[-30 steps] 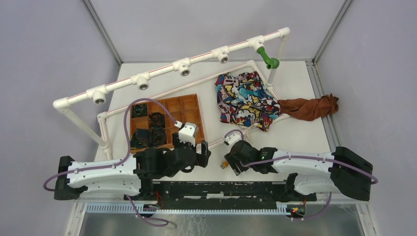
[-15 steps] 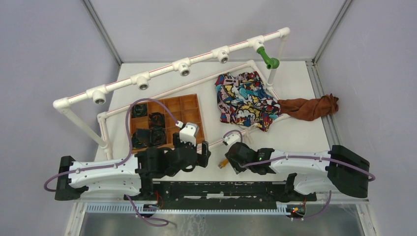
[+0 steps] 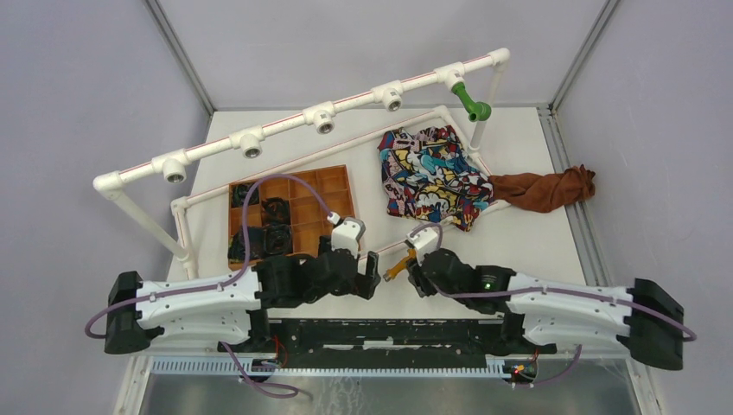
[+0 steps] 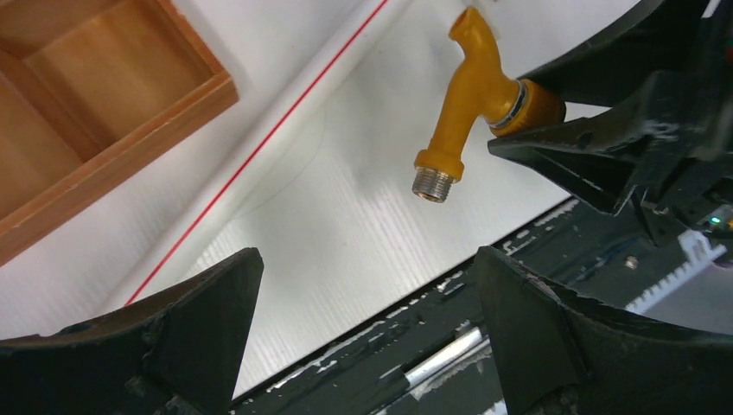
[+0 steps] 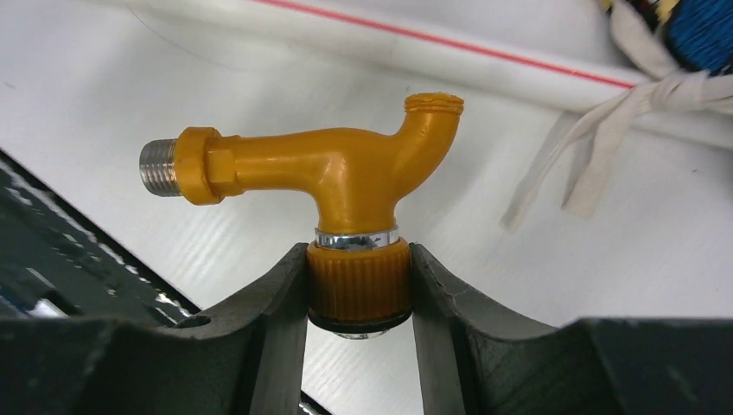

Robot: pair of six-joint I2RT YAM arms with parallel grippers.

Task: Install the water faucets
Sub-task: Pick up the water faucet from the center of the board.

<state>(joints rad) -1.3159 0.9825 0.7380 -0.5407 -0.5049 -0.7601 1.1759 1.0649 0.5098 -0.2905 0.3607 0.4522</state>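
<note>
The white table (image 3: pixel 527 233) carries a white pipe frame (image 3: pixel 380 134), its lower rail running from near left to far right. A wooden compartment tray (image 3: pixel 333 183) sits left of centre. A patterned cloth (image 3: pixel 428 177) lies far right, and a brown cloth (image 3: pixel 544 190) lies beside it, overhanging the right edge.

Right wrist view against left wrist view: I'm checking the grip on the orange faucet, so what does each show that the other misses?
Both wrist views show both fingers of the right gripper pressed against the ribbed knob of the orange-yellow plastic faucet; only the right one shows white cloth strips. Only the left wrist view shows the left gripper open and empty, and a corner of the wooden compartment tray. Both show the faucet's bare metal threaded end and the red-striped white pipe.
</note>
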